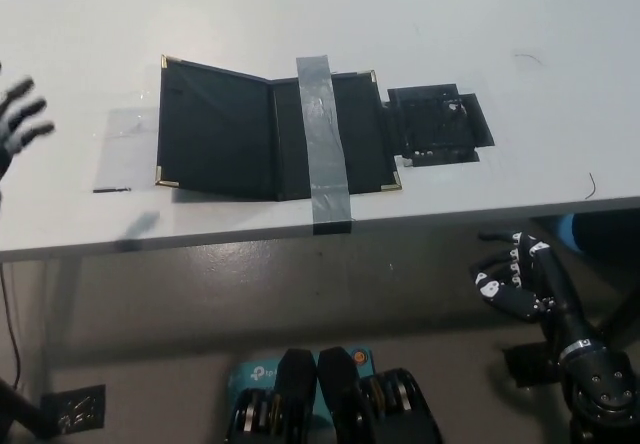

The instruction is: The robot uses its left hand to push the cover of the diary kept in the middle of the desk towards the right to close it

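While one diary (270,132) lies open, left hand (18,119) spreads its fingers; right hand's (512,280) curl empty.

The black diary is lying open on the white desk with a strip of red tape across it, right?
Not quite. The tape across the diary is grey, not red, as the head view shows. The rest holds: the black diary lies open on the white desk.

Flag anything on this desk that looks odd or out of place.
A grey tape strip runs across the open diary's right half and over the desk edge, fastening it down. Clear tape lies left.
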Robot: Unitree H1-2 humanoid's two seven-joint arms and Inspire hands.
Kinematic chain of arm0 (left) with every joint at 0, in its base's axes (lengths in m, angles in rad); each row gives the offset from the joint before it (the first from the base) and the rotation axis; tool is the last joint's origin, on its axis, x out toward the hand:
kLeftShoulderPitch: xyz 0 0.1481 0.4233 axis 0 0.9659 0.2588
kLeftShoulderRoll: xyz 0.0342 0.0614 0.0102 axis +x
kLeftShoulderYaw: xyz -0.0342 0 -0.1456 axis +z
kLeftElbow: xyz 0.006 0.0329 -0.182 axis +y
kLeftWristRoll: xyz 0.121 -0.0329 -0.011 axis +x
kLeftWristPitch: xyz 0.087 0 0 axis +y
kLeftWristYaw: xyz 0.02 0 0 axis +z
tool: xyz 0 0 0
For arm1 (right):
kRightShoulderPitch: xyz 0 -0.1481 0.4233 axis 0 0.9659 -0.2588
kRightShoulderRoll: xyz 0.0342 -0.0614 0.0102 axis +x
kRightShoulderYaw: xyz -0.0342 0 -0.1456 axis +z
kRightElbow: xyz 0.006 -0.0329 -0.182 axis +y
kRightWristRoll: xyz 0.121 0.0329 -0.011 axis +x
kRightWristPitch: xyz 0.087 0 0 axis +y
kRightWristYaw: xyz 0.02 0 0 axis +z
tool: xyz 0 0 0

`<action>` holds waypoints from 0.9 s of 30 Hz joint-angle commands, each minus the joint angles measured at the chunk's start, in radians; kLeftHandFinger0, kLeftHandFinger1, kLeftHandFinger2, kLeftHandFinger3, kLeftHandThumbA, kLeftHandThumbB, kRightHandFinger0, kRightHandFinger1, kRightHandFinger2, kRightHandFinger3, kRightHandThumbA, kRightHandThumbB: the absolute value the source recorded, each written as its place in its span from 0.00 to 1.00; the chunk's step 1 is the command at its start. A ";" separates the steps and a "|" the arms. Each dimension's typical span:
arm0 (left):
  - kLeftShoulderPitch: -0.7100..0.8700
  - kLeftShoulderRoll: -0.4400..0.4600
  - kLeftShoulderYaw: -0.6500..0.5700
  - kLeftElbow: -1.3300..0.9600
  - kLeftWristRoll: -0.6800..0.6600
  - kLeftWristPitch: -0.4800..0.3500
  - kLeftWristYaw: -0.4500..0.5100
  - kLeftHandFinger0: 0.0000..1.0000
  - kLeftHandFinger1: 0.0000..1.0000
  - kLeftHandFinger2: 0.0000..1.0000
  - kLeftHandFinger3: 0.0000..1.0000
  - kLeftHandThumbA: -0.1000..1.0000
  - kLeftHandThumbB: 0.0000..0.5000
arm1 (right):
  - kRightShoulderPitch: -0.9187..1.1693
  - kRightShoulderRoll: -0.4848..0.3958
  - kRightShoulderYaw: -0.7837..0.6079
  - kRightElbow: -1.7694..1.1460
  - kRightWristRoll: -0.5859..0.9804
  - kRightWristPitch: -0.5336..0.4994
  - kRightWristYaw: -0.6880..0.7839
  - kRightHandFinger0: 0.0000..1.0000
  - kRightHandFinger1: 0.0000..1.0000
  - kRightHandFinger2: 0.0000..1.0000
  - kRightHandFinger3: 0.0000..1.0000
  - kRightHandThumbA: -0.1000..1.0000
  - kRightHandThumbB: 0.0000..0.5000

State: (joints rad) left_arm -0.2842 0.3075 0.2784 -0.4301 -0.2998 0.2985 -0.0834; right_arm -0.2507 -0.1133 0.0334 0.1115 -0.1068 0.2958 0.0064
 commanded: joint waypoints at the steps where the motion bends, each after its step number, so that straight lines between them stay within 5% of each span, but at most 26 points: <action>1: -0.072 -0.058 0.065 0.088 -0.130 0.102 0.072 1.00 1.00 1.00 1.00 1.00 0.04 | -0.021 -0.010 -0.004 -0.022 -0.003 -0.005 0.005 0.31 0.34 0.41 0.66 0.66 0.18; 7: -0.161 -0.124 0.143 0.322 -0.170 0.147 0.115 1.00 1.00 1.00 1.00 1.00 0.07 | -0.025 -0.010 -0.005 -0.021 -0.005 0.001 0.002 0.33 0.35 0.43 0.67 0.66 0.17; 12: -0.218 -0.186 0.194 0.448 -0.207 0.171 0.175 1.00 1.00 1.00 1.00 1.00 0.23 | -0.026 -0.009 -0.006 -0.021 0.000 -0.001 0.005 0.31 0.35 0.43 0.67 0.65 0.17; 27: -0.317 -0.284 0.218 0.625 -0.196 0.166 0.262 1.00 1.00 1.00 1.00 1.00 0.24 | -0.027 -0.014 -0.006 -0.032 0.002 0.002 0.013 0.32 0.35 0.43 0.68 0.61 0.12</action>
State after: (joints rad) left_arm -0.5480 0.0276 0.5089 0.1827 -0.4807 0.4605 0.1560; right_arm -0.2509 -0.1143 0.0319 0.1082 -0.1066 0.2970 0.0081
